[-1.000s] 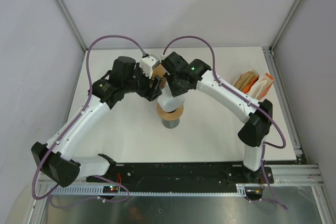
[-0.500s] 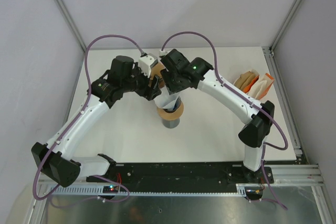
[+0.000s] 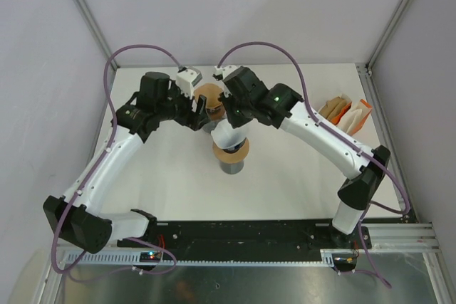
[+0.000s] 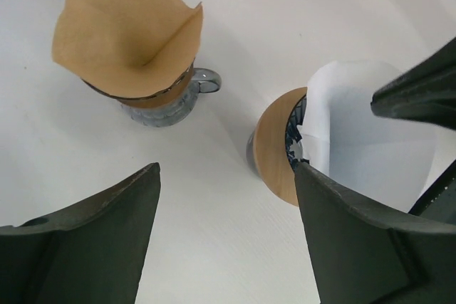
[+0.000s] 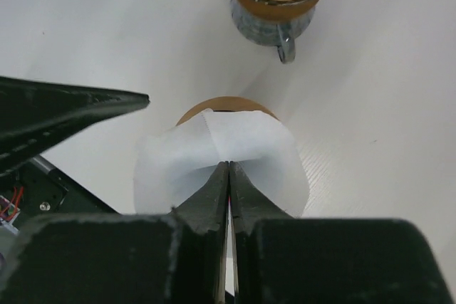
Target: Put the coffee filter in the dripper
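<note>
Right gripper point(image 5: 229, 165) closed above white filter point(image 5: 251, 146), over dripper point(image 5: 235, 102)

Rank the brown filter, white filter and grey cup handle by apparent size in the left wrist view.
1. brown filter and white filter: look about alike, the white one partly hidden, so unranked.
2. grey cup handle: clearly smallest.

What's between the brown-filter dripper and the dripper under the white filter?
Nothing but bare table between the brown-filter dripper and the near dripper under the white filter; the left wrist view shows the gap clearly.
</note>
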Motion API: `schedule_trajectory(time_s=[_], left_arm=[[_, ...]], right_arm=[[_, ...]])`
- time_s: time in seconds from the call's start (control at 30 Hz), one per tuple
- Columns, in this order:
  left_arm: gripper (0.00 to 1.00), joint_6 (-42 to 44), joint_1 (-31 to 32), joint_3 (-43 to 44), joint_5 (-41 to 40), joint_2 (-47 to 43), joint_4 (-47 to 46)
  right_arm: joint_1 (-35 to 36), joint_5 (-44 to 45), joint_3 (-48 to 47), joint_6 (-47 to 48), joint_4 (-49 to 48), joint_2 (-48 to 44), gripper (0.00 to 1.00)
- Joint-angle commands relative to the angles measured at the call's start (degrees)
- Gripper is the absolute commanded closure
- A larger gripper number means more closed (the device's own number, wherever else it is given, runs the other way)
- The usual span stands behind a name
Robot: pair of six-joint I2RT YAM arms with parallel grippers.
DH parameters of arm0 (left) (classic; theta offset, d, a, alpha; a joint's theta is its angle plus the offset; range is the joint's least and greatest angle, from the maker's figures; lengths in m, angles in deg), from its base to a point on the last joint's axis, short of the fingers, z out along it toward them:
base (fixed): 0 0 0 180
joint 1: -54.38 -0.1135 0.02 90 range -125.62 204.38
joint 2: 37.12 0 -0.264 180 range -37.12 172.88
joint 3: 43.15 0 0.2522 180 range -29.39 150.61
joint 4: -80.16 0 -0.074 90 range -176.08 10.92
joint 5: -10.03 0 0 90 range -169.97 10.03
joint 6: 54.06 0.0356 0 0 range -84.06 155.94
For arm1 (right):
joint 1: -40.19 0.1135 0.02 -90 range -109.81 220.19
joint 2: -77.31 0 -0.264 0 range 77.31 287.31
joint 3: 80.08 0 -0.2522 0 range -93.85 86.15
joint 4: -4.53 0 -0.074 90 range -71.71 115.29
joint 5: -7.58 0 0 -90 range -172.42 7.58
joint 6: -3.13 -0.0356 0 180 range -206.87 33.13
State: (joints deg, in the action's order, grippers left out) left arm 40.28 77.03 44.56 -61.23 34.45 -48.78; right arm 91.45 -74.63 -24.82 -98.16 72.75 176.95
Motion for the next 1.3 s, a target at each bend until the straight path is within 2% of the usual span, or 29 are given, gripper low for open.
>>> schedule_trajectory(time_s=[0.0, 0.3, 0.5, 0.67, 1.1, 1.13, 1.27], left_arm=[[0.19, -1.6, -1.3, 0.9, 3.4, -1.6, -2.0], [0.16, -7.2, -2.0, -0.3, 4.0, -1.4, -2.1], [0.16, -12.2, -2.9, -1.6, 4.5, -2.4, -2.0], [0.19, -13.6, -2.9, -4.1, 8.0, -2.7, -2.0], [0.26, -16.2, -1.4, -9.0, 13.1, -2.2, -2.0], [0.26, -16.3, -1.4, -8.8, 13.1, -2.0, -2.1], [0.29, -16.0, -1.2, -8.1, 12.9, -0.8, -2.0]], right_arm=[[-0.1, -5.8, 3.5, 0.5, -1.3, 0.0, 0.98], [0.7, -10.7, 6.9, -1.1, -0.7, 5.3, 1.0], [0.7, -6.8, 7.9, -4.6, -0.6, 9.4, 1.0], [0.6, -3.1, 8.7, -6.6, -0.3, 10.6, 1.0], [0.7, -1.9, 7.4, -7.0, -2.4, 10.7, 1.0], [1.0, -1.3, 6.6, -6.7, -2.3, 10.5, 0.99], [1.7, 0.0, 4.4, -5.4, -1.7, 9.5, 0.85]])
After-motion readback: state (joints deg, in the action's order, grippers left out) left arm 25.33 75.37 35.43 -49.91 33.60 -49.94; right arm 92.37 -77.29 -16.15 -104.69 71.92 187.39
